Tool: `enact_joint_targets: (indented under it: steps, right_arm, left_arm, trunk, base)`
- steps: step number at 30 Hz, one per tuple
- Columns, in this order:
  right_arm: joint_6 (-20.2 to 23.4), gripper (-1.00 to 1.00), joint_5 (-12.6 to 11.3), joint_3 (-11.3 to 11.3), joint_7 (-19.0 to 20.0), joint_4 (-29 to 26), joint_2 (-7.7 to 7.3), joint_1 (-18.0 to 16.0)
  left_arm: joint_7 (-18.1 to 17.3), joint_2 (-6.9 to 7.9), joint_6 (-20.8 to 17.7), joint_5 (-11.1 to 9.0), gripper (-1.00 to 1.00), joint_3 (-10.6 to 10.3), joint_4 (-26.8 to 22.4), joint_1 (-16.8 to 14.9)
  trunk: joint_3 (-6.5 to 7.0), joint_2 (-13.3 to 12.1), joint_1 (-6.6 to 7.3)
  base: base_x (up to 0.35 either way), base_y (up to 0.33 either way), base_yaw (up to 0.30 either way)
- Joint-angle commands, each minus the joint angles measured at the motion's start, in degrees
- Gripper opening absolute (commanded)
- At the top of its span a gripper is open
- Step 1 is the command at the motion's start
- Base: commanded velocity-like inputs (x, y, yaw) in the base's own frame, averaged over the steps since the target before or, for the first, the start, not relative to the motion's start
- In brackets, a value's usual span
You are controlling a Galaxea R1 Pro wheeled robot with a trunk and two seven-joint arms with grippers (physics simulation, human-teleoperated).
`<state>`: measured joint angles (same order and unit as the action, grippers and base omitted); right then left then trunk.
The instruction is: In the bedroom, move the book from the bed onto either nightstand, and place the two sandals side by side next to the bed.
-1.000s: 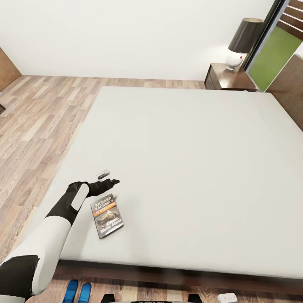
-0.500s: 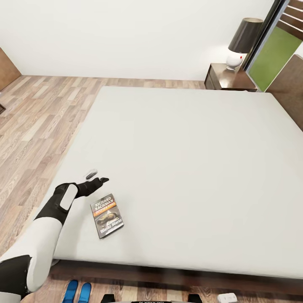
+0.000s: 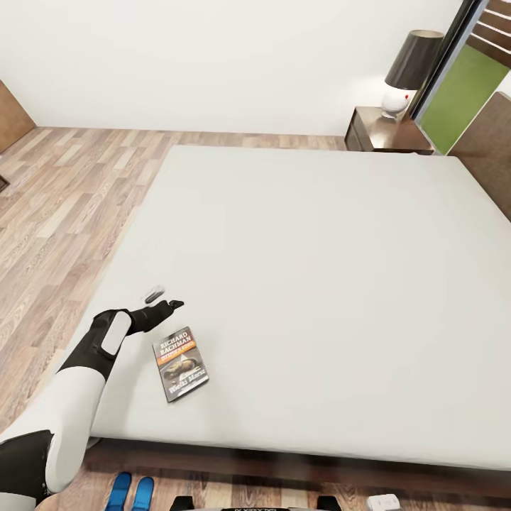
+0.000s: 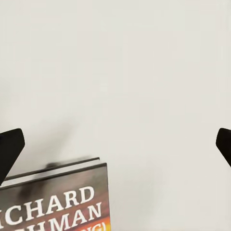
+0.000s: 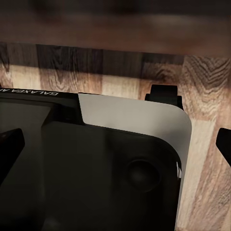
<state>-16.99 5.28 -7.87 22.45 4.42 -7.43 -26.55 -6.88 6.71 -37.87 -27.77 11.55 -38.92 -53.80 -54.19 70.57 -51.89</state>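
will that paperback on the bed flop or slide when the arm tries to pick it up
The book looks thin, so probably light and a bit bendy. It lies flat on the mattress, so its edge may be hard to get under, and a push would likely slide it, not tip it.

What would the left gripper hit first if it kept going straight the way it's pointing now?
Probably nothing but the bed. The left gripper, jaws open, points across bare mattress beyond the book, whose top edge lies just short of its fingertips in the wrist view. Its height above the mattress is unclear.
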Motion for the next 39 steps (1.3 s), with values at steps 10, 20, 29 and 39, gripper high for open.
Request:
enact_joint_targets:
  steps: [10, 20, 29, 39]
  right_arm:
    - [-0.42, 1.0, 0.53, -0.48, 0.05, 0.24, -0.04, -0.09]
    - [-0.42, 1.0, 0.53, -0.48, 0.05, 0.24, -0.04, -0.09]
    - [-0.42, 1.0, 0.53, -0.48, 0.05, 0.24, -0.04, -0.09]
    - [-0.42, 1.0, 0.53, -0.48, 0.05, 0.24, -0.04, -0.09]
  left_arm:
    - [-0.24, -0.03, -0.25, 0.09, 1.0, 0.23, -0.02, -0.04]
    - [-0.24, -0.03, -0.19, 0.08, 1.0, 0.23, -0.02, -0.01]
    - [-0.25, -0.07, -0.19, 0.01, 1.0, 0.23, -0.02, -0.01]
    - [-0.24, -0.11, -0.19, 0.0, 1.0, 0.23, -0.01, -0.05]
  trunk:
    - [-1.83, 4.04, -2.2]
    - [-2.73, 6.04, -3.3]
    - [-2.73, 6.04, -3.3]
    - [-3.62, 8.05, -4.39]
  base:
    - [0.0, 0.0, 0.0]
    - [0.0, 0.0, 0.0]
    - [0.0, 0.0, 0.0]
    - [0.0, 0.0, 0.0]
